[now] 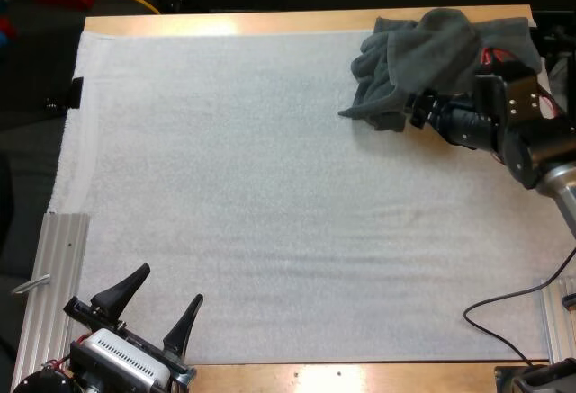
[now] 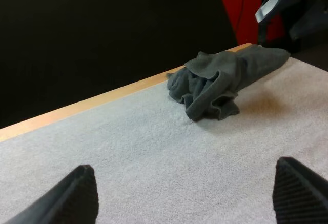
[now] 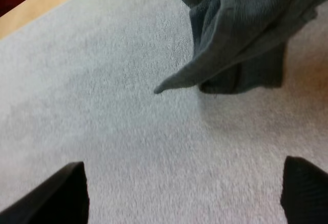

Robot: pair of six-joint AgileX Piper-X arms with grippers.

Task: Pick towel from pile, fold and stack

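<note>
A crumpled dark grey-green towel [image 1: 432, 51] lies in a heap at the far right corner of the white mat [image 1: 270, 195]. My right gripper [image 1: 407, 112] is raised at the heap's near edge, pointing left. In the right wrist view its fingers [image 3: 61, 193] stand apart over bare mat, and the towel [image 3: 241, 39] with a pointed flap lies just ahead of my right gripper [image 3: 184, 167]. My left gripper [image 1: 168, 290] is open at the mat's near left corner. In the left wrist view the towel [image 2: 220, 80] is far beyond my left gripper [image 2: 184, 172].
Aluminium rails flank the mat at the near left [image 1: 54, 276] and near right [image 1: 558, 321]. A black clamp [image 1: 72, 93] sits at the mat's left edge. A black cable [image 1: 499, 317] loops at the near right. Bare mat stretches between the two grippers.
</note>
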